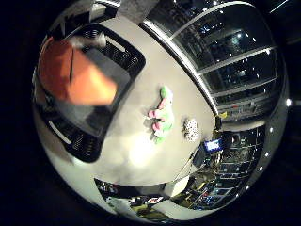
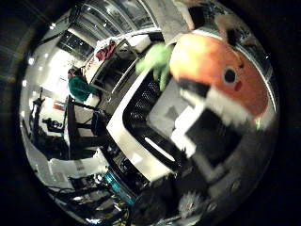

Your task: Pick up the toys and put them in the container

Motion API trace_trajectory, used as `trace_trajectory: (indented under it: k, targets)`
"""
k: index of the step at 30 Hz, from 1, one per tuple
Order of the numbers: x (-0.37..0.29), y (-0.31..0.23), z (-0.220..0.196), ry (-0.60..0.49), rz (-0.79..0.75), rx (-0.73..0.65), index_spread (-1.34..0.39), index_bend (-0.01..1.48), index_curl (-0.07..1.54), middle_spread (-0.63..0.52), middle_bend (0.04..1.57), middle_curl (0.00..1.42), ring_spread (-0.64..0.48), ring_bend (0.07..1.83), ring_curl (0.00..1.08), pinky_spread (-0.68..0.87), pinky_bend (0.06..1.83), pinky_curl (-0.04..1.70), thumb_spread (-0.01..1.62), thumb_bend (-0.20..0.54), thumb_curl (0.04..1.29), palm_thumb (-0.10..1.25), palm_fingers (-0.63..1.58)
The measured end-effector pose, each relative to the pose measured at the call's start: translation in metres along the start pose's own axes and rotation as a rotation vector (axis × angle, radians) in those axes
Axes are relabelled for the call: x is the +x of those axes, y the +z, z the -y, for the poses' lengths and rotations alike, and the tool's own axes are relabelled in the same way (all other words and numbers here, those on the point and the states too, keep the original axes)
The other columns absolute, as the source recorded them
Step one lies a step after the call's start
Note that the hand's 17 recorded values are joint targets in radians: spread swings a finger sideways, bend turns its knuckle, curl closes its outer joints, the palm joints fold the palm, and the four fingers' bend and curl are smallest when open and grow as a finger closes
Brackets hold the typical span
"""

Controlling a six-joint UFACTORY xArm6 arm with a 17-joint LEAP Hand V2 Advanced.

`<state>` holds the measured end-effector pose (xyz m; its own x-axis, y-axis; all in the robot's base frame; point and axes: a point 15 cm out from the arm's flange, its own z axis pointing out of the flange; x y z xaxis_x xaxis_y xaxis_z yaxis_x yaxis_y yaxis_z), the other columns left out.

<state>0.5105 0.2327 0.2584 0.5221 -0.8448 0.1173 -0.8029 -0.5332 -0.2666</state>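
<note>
Orange toy (image 2: 214,70) close under palm, above black container (image 1: 120,56); fingers' state cannot tell. Green-pink toy (image 1: 161,115), spotted toy (image 1: 190,129) on tabletop (image 1: 136,150).

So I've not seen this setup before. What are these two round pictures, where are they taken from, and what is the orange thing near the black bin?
Both pictures come from very wide-angle cameras set in the palm of a robot hand on an arm, one by the little finger, one by the thumb. They look out from the palm, so whatever looks big is close to it.

The orange thing is an orange plush toy with a dark eye and green leaves, close to the palm and over the black container, a slotted crate on the grey table. The blurred white and black parts next to the toy in the thumb-side view are the hand itself; I cannot tell whether its fingers are closed on the toy.

Still lying on the table are a green and pink plush toy and, beside it, a small white spotted toy.
</note>
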Motion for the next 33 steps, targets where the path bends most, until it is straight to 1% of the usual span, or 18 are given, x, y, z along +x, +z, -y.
trace_trajectory:
  k: [1, 2, 4, 7, 9, 13, 18, 23, 29, 33]
  targets:
    - [0.000, 0.002, -0.003, -0.006, 0.001, -0.017, -0.54, 0.18, 0.47, -0.10, 0.33, 0.38, -0.02, 0.45, 0.35, -0.02, 0.72, 0.53, 0.88, -0.066, 0.33, 0.82, -0.10]
    - [-0.001, 0.005, -0.009, -0.019, 0.003, -0.043, -0.52, 0.15, 0.43, -0.04, 0.27, 0.36, 0.05, 0.41, 0.32, 0.11, 0.69, 0.49, 0.87, -0.052, 0.33, 0.78, -0.12]
    - [0.000, 0.003, -0.013, -0.046, 0.004, -0.067, -0.50, 0.13, 0.38, 0.03, 0.21, 0.34, 0.14, 0.35, 0.30, 0.27, 0.65, 0.45, 0.86, -0.053, 0.32, 0.71, -0.10]
    - [0.009, -0.006, -0.012, -0.059, 0.000, -0.070, -0.49, 0.13, 0.33, 0.07, 0.18, 0.32, 0.18, 0.31, 0.28, 0.36, 0.62, 0.41, 0.86, -0.039, 0.32, 0.66, -0.09]
    - [0.026, -0.015, -0.016, -0.047, -0.009, -0.069, -0.48, 0.14, 0.30, 0.08, 0.18, 0.31, 0.19, 0.30, 0.28, 0.39, 0.61, 0.40, 0.86, -0.038, 0.32, 0.65, -0.08]
    - [0.063, -0.043, -0.019, -0.012, -0.039, -0.030, -0.45, 0.15, 0.28, 0.08, 0.18, 0.30, 0.20, 0.29, 0.28, 0.42, 0.58, 0.36, 0.86, -0.033, 0.32, 0.64, -0.03]
    - [0.136, -0.067, -0.052, 0.090, -0.084, -0.034, -0.42, 0.17, 0.28, 0.07, 0.20, 0.31, 0.19, 0.29, 0.27, 0.42, 0.55, 0.34, 0.87, -0.031, 0.33, 0.64, 0.03]
    - [0.222, -0.072, -0.119, 0.202, -0.120, -0.090, -0.41, 0.16, 0.28, 0.06, 0.19, 0.31, 0.17, 0.29, 0.27, 0.41, 0.54, 0.32, 0.88, -0.031, 0.33, 0.64, 0.05]
    - [0.297, -0.067, -0.198, 0.320, -0.141, -0.160, -0.40, 0.16, 0.27, 0.05, 0.20, 0.32, 0.17, 0.28, 0.27, 0.39, 0.52, 0.31, 0.89, -0.030, 0.32, 0.64, 0.06]
    - [0.335, -0.034, -0.253, 0.405, -0.113, -0.238, -0.40, 0.16, 0.27, 0.05, 0.20, 0.32, 0.17, 0.28, 0.27, 0.38, 0.51, 0.30, 0.92, -0.025, 0.32, 0.65, 0.07]
